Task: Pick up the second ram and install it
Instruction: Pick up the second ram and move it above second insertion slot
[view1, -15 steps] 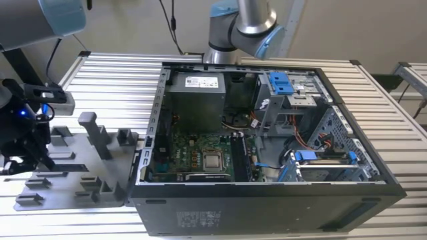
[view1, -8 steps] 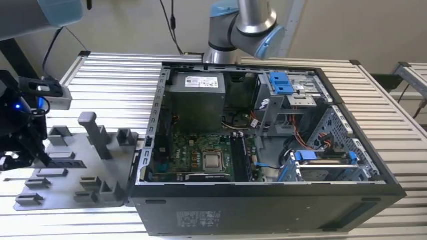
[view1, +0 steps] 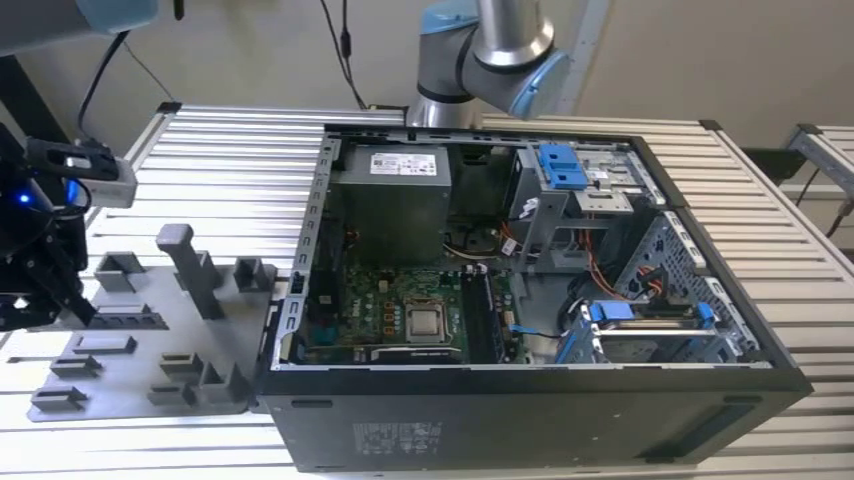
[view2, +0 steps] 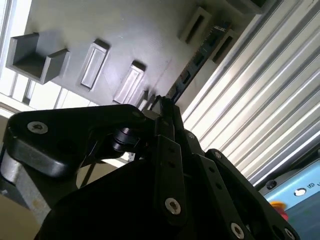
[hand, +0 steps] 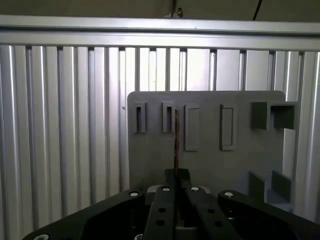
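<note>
- Tool at the exterior view's far left, over the grey tray. Fingers pinched shut on one end of the second ram.
- Ram is edge-on, running along the tray's slots; can't tell whether it's seated or lifted.
- Tall grey post stands near the ram.
- Open PC case on the table, well apart.

the arm at the top centre of the exterior view is a silver-grey tube with rounded joints capped in light blue. at the exterior view's left edge another arm's wrist end is black, with a small blue light and a grey box fed by a black cable. in both wrist views the gripper is matt black, built of flat jointed links pinned with round silver screws.
</note>
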